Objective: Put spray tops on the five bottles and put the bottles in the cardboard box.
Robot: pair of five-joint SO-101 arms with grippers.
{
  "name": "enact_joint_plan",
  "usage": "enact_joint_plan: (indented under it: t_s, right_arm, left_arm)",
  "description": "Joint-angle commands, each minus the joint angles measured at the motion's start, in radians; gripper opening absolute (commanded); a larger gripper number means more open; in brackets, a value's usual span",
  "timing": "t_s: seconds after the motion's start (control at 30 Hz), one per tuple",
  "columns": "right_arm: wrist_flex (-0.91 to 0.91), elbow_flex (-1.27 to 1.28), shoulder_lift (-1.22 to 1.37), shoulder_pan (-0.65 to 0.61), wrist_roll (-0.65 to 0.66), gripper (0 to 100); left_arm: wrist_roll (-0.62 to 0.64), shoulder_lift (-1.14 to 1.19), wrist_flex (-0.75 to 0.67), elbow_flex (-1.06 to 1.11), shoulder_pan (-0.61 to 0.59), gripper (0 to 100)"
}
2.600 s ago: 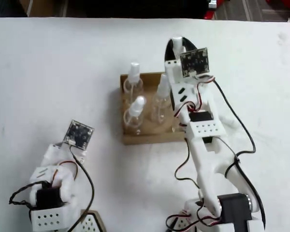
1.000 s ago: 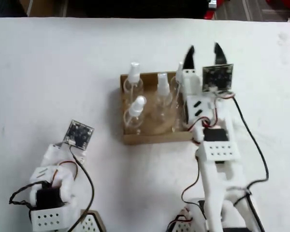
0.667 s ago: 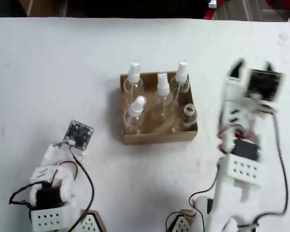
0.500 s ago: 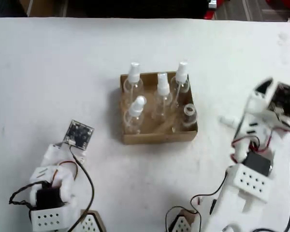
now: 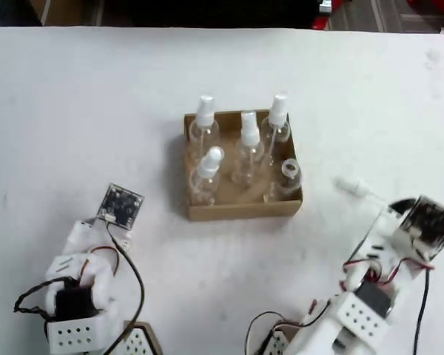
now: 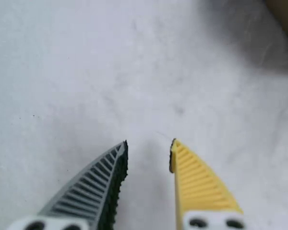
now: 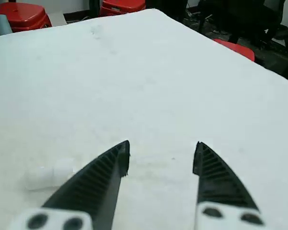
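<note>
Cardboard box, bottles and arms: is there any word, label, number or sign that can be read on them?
No text can be read. The cardboard box is plain brown; the bottles show no label; the camera board on the left arm has marks too small to read.

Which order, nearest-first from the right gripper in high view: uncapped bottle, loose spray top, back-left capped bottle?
1. Loose spray top, on the table beside the right gripper.
2. Uncapped bottle, near-right corner of the box.
3. Back-left capped bottle, farthest corner.
</note>
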Motion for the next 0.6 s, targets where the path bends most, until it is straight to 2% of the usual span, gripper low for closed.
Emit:
enact_joint_plan:
  t_s: [0.0,0.33,0.57]
  right_arm:
    - [0.067,0.078,-0.163,0.041,-0.008,19.1]
    - [0.495,0.08,-0.38,0.065,-0.008,19.1]
    - [0.519,0.08,-0.423,0.101,-0.008,19.1]
  left_arm:
    - [-0.009,-0.005,0.006,0.002,-0.01,14]
    - [-0.009,-0.005,0.006,0.002,-0.01,14]
    - [-0.009,-0.005,0.006,0.002,-0.01,14]
